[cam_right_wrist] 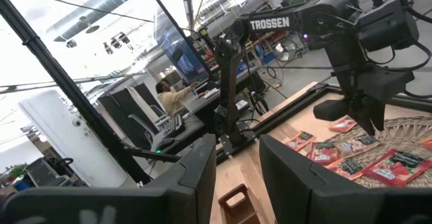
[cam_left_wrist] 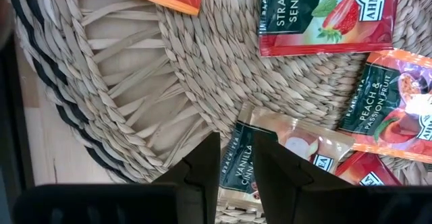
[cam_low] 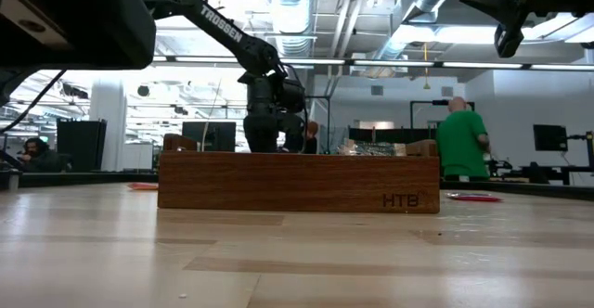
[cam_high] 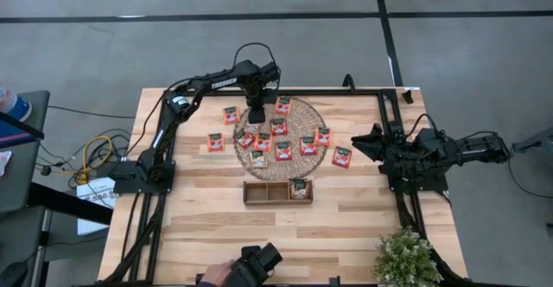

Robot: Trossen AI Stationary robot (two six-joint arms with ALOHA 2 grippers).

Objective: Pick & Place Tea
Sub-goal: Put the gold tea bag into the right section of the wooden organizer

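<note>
Tea sachets (cam_high: 282,150) are spread over the round woven mat (cam_high: 302,114), with a few on the bare table (cam_high: 216,226) beside it and one in the right compartment of the wooden tray (cam_high: 259,193). The left gripper (cam_high: 257,114) is held over the far side of the mat, its fingers (cam_left_wrist: 202,166) narrowly parted above a pale vanilla sachet (cam_left_wrist: 239,166), nothing gripped. The right gripper (cam_high: 361,142) is parked at the table's right, away from the sachets, fingers (cam_right_wrist: 196,170) parted and empty.
</note>
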